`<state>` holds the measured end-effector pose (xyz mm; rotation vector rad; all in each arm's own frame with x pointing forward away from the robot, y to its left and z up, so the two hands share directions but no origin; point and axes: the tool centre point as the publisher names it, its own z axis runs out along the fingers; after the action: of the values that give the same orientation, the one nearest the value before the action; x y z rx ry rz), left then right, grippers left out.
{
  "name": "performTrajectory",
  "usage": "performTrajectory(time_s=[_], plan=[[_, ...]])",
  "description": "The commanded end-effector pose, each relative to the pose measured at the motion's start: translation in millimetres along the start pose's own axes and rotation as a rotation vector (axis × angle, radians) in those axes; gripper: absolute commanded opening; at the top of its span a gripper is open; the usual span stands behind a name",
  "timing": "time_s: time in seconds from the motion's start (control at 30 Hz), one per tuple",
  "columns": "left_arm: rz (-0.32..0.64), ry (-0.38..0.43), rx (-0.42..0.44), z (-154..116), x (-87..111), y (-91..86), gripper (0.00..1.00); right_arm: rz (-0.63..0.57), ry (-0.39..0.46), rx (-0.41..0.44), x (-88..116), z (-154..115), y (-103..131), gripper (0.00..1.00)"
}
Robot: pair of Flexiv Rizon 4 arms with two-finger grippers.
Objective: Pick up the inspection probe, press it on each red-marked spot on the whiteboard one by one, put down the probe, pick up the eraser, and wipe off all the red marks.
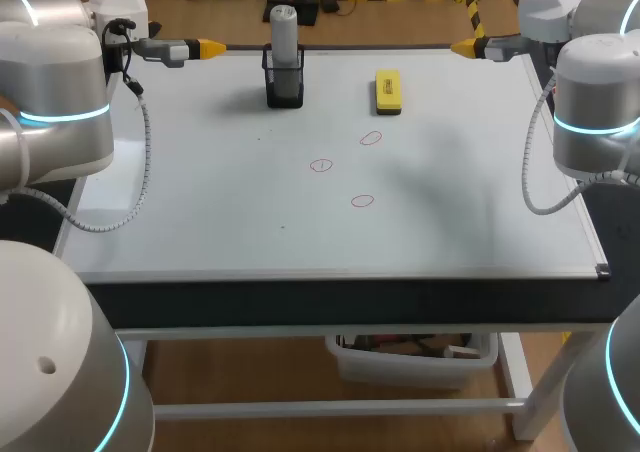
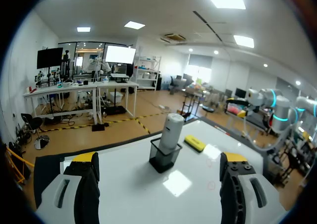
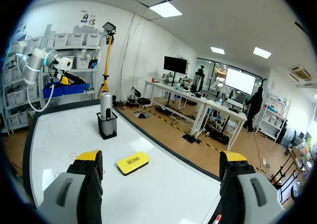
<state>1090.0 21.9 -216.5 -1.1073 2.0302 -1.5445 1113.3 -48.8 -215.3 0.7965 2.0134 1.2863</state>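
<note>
The whiteboard (image 1: 200,192) lies flat, white and glossy, with a thin pale frame. Taking its far edge as 12 o'clock, the inspection probe (image 1: 284,34) is at about 11 o'clock from the board's middle. It is a light grey cylinder with a rounded top, upright in a black open-frame holder (image 1: 284,84) that stands on the board. The eraser (image 1: 388,91), a yellow block on a dark base, lies flat at about 1 o'clock, its long side running toward 12. Three small red ovals are drawn near the middle: the far mark (image 1: 371,138), the left mark (image 1: 321,165) at its 8 o'clock, and the near mark (image 1: 362,201) at the far one's 6 o'clock. The eraser is at 12 o'clock from the far mark.
</note>
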Motion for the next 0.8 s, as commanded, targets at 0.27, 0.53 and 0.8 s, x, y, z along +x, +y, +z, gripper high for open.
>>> performTrajectory(time_s=[0.27, 0.53, 0.8], plan=[[0.0, 0.002, 0.001, 0, -0.5, 0.3, 1.0, 0.0, 0.0, -0.002, 0, 0, -1, 1.0], [0.0, 0.002, 0.001, 0, -0.5, 0.3, 1.0, 0.0, 0.0, -0.002, 0, 0, -1, 1.0], [0.115, 0.144, 0.032, 20, -4.9, 6.1, 1.0, 0.0, 0.0, -0.002, 0, 0, -1, 1.0]])
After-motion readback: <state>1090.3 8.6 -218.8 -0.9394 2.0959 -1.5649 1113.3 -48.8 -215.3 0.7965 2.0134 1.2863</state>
